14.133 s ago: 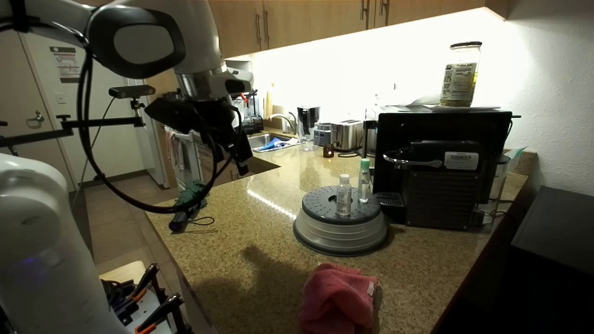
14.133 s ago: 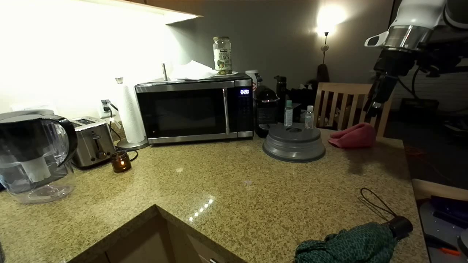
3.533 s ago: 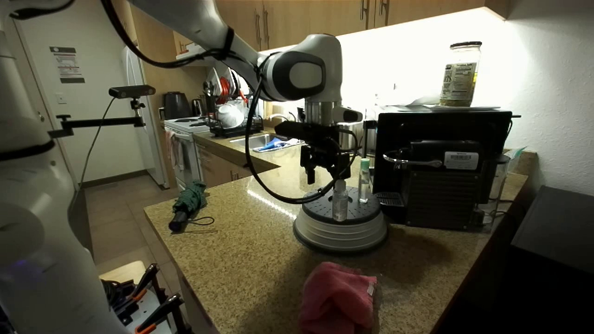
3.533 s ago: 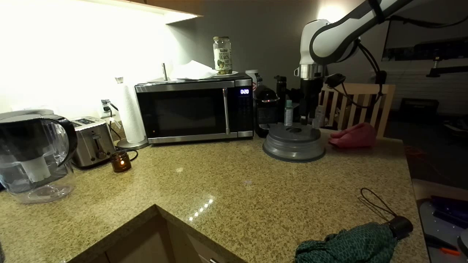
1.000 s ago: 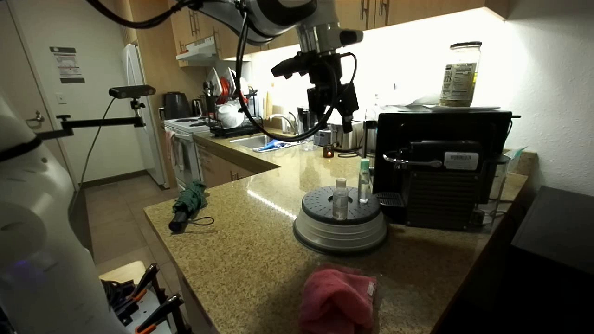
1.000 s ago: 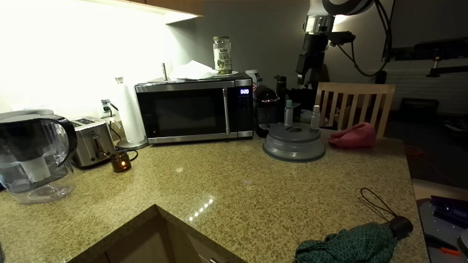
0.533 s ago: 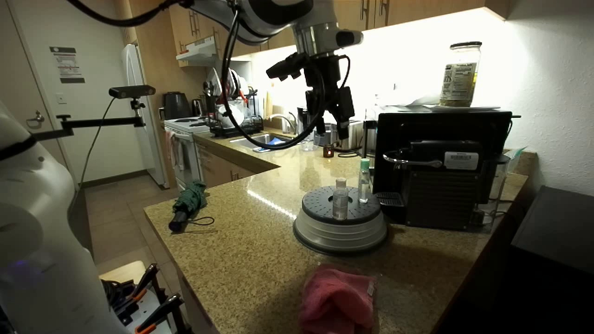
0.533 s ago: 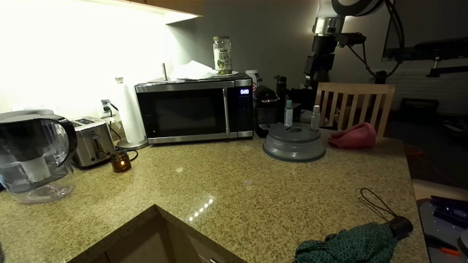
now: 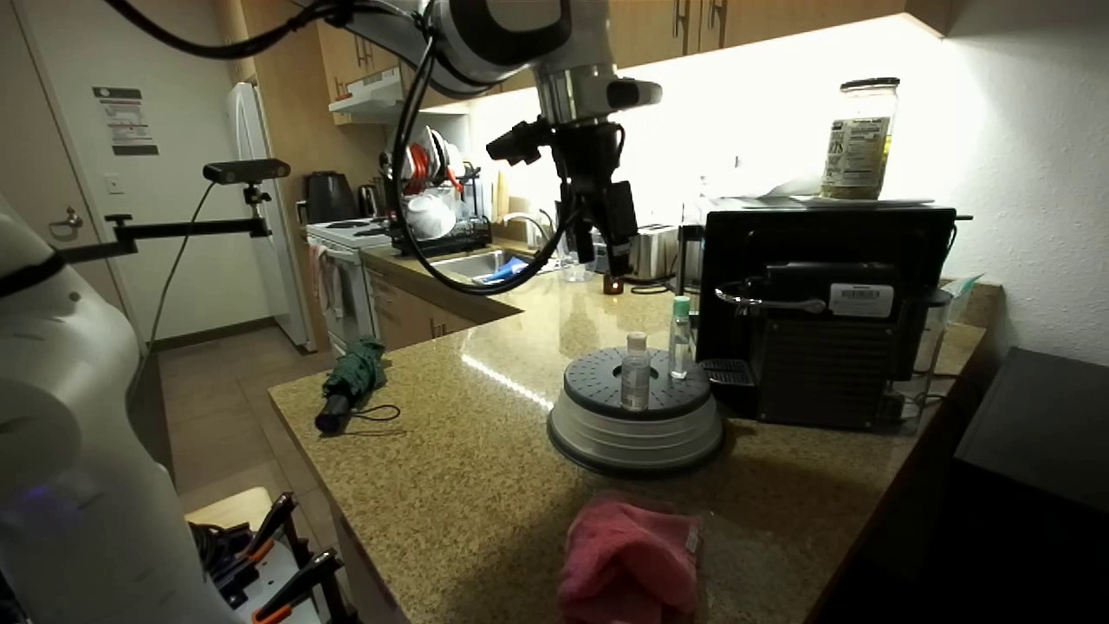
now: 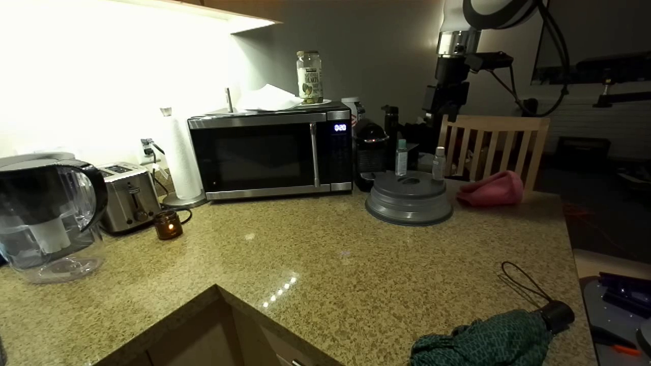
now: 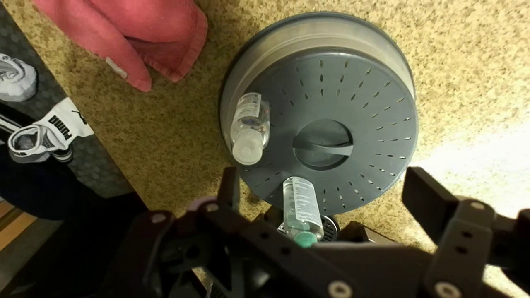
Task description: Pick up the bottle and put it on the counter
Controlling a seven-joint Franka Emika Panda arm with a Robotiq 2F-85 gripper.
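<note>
The gripper [image 9: 602, 260] hangs high, jaws wide apart and empty. Below it, and somewhat right in an exterior view, the clear-capped bottle [image 9: 635, 376] stands near and the green-capped bottle [image 9: 680, 341] far, both upright on the grey cover [image 9: 637, 440]. Which one is meant I cannot tell; either likely needs a descent over its cap, then a carry to the tabletop [image 9: 450, 472].
</note>
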